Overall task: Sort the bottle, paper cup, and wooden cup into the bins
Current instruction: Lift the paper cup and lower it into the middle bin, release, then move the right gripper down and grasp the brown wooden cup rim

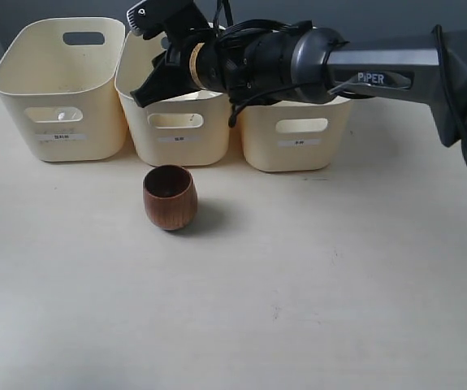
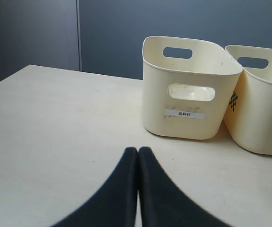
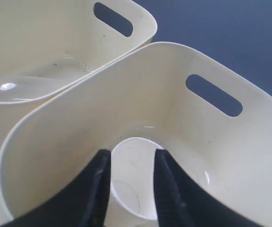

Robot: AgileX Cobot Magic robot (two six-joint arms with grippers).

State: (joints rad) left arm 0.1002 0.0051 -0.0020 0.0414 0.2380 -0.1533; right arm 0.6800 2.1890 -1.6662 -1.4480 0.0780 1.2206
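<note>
One paper cup lies in middle bin under part-open right gripper, seemingly released. Next: lift clear, grab wooden cup fronting that bin.

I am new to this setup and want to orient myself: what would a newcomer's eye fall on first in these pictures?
The right gripper hangs over the middle bin with its jaws apart, and a white paper cup sits down inside that bin. On the table, in front of the row of three bins, a reddish-brown wooden cup stands upright and alone.
</note>
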